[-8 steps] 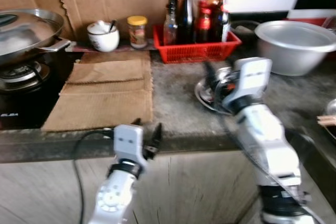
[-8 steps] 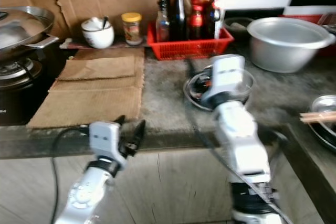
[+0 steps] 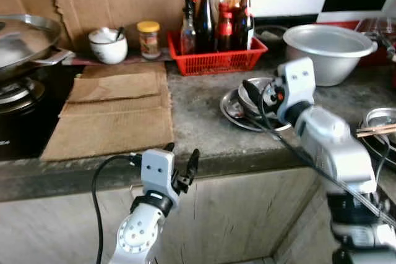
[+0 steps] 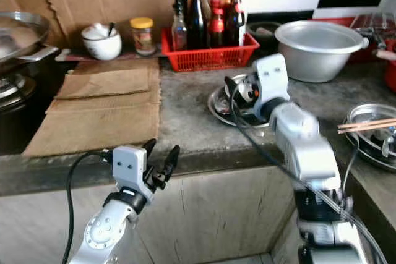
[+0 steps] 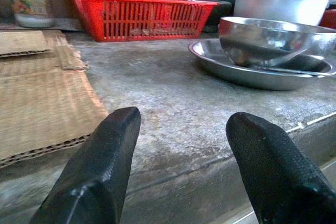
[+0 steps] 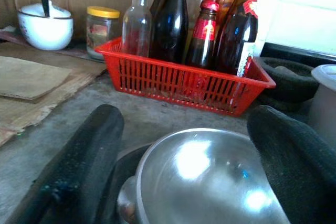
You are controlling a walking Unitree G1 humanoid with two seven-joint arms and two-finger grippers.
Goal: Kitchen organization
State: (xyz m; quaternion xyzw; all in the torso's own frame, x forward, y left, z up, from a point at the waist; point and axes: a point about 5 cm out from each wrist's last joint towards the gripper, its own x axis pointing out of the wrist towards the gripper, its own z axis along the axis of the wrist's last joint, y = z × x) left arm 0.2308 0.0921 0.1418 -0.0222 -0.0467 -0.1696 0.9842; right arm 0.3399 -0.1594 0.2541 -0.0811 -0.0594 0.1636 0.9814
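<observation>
On the grey counter (image 3: 198,115), the right tool (image 6: 184,171) hangs spread over the steel bowl (image 6: 210,182); lower squarely astride its rim before clamping; left tool (image 3: 180,164) idles spread

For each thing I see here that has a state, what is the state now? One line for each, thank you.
Left gripper: open, empty, at the counter's front edge.
Right gripper: open, above the small steel bowl, not gripping it.
Small steel bowl: upright, on the steel plate.
Glass jar: upright, yellow lid on.
Red basket: holds upright bottles.
</observation>
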